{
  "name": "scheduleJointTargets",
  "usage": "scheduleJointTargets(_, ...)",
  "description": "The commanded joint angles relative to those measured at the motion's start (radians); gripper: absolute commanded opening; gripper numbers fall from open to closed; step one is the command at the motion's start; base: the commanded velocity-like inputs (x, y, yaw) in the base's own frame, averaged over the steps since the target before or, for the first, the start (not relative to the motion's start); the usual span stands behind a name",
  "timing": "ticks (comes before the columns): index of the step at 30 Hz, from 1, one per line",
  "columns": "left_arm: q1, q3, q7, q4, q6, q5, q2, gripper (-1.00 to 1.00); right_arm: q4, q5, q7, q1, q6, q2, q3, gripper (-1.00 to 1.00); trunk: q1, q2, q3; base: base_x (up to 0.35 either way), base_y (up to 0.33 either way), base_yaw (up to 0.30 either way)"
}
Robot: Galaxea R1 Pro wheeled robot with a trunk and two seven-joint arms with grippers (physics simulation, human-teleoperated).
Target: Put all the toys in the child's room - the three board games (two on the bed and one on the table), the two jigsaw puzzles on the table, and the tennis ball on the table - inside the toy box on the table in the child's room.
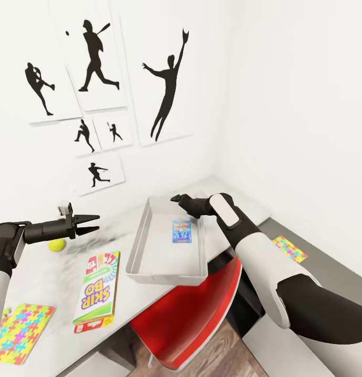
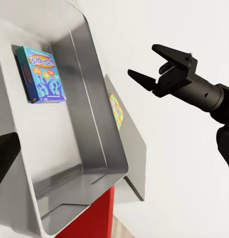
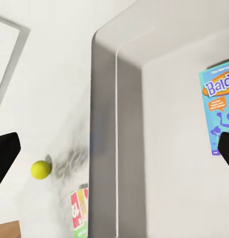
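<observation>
Near puzzle: flat on desk at its near left corner.
SKIP-BO box: flat on desk, between near puzzle and toy box, touching neither.
Red chair: below the desk edge, under the toy box's near end.
Tennis ball: on desk just beneath the left gripper, apart from it.
Left gripper: fingers spread, holds nothing, hovers above desk, pointing at toy box.
Toy box: on desk; one small blue game box lies inside on the bottom.
Right gripper: fingers spread, empty, over toy box's far end.
Far puzzle: flat right of the right arm, on a lower surface.
</observation>
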State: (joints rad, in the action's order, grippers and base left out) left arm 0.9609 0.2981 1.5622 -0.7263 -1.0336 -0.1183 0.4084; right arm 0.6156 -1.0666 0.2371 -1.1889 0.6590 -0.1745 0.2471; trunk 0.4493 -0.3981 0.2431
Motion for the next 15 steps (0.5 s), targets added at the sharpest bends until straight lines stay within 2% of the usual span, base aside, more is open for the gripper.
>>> scheduleJointTargets(1,0.001,0.003,0.009,-0.001,-0.011,-0.011,0.000,1.00,0.001,-0.010,0.010,-0.001,0.001,0.000,0.001,1.00,0.001,-0.002,0.000,0.000,0.000,0.000)
scheduleJointTargets(15,0.001,0.002,0.009,0.000,-0.010,-0.011,0.000,1.00,0.001,-0.010,0.010,0.000,0.001,0.000,0.001,1.00,0.001,-0.002,-0.023,0.000,0.000,0.000)
